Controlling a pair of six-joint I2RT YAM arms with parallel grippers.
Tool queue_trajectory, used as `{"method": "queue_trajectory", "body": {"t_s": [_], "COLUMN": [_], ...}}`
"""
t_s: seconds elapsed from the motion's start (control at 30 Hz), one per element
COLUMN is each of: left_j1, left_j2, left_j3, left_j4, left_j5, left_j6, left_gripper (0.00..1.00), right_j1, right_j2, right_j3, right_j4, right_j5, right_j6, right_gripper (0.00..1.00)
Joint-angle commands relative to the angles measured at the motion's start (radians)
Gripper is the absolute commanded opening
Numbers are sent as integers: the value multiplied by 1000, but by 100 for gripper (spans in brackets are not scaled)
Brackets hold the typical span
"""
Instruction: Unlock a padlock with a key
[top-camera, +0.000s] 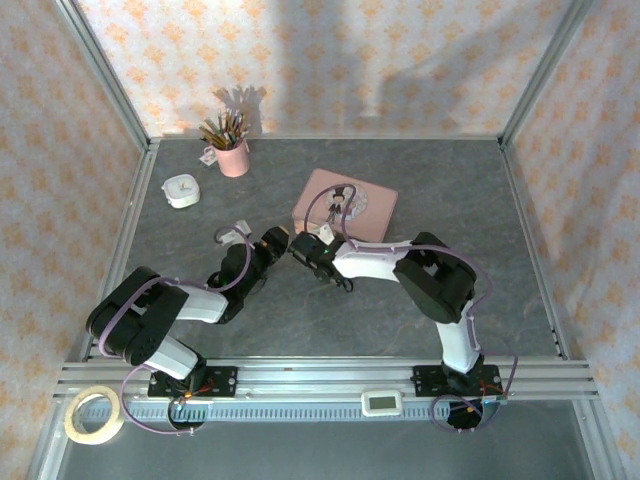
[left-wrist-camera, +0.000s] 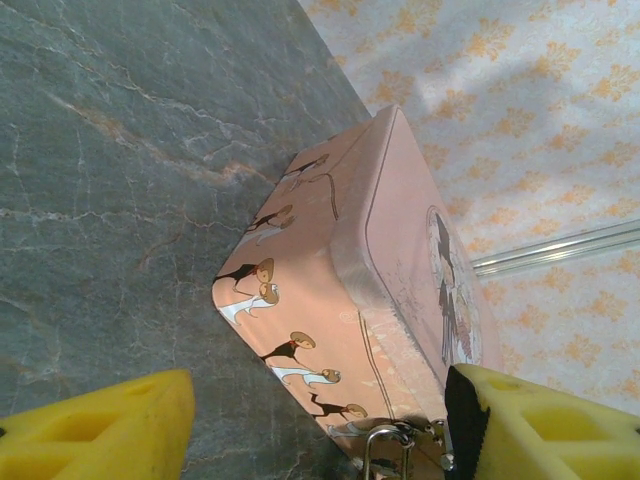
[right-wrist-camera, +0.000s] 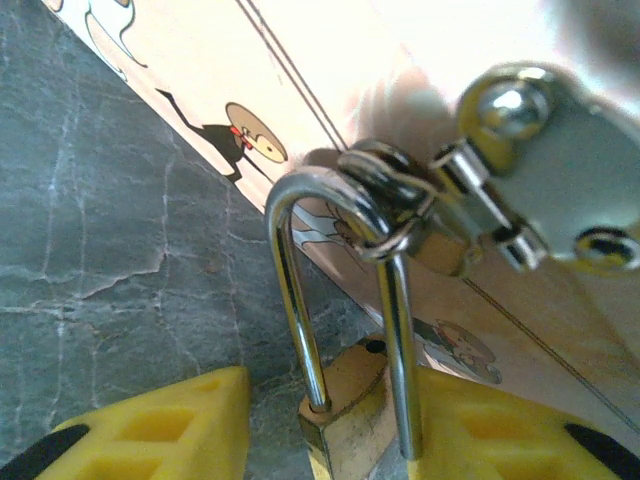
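Bracketing padlock (right-wrist-camera: 345, 400) at pink tin (right-wrist-camera: 300, 90) clasp (right-wrist-camera: 540, 170)

Right gripper (right-wrist-camera: 335, 445) spread, one pad (right-wrist-camera: 150, 430) each side of brass padlock body; no pinch confirmed. Padlock hangs against pink tin side wall, steel shackle (right-wrist-camera: 295, 290) threaded through tin's clasp. Left gripper (left-wrist-camera: 320, 440) spread wide, empty, facing tin's corner. Judgement: lock light, rigid, slick, swings freely on clasp; grip flat brass faces, not shackle.

On the table (top-camera: 420, 320) the tin (top-camera: 375, 210) lies right of centre, the padlock (right-wrist-camera: 345, 420) hanging from the clasp (right-wrist-camera: 540, 190) on its near side, with a cup of pencils (top-camera: 235, 158) behind and left, a small box (top-camera: 181, 190) left of and before the cup, and a tape roll (top-camera: 70, 420) at the near left corner before the rail.
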Motion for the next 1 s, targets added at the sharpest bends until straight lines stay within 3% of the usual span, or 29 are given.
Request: {"method": "queue_trajectory", "body": {"t_s": [0.0,0.17,0.53,0.67,0.83,0.97], "left_j1": [9,10,10,10,-11,-46], "left_j2": [-19,-26,-38,-12,75,189], "left_j3": [-12,-13,-27,-29,-26,-13], "left_j4": [29,34,57,106,256,427], "left_j5": [-20,-16,-8,40,136,180], "left_j6": [4,2,-9,-20,-46,-100], "left_gripper": [67,67,67,66,62,55], "right_j1": [-7,-32,-135,-174,-201,-257], "right_j2": [-4,-27,-196,-232,-239,-229], "right_j3": [-35,-80,-170,-204,-206,-178], "right_j4": [59,121,229,256,267,257], "right_j5": [19,-23,-463,-593,-649,-750], "right_j6": [3,18,5,-117,-300,-346], "right_gripper": [41,32,10,0,0,0]}}
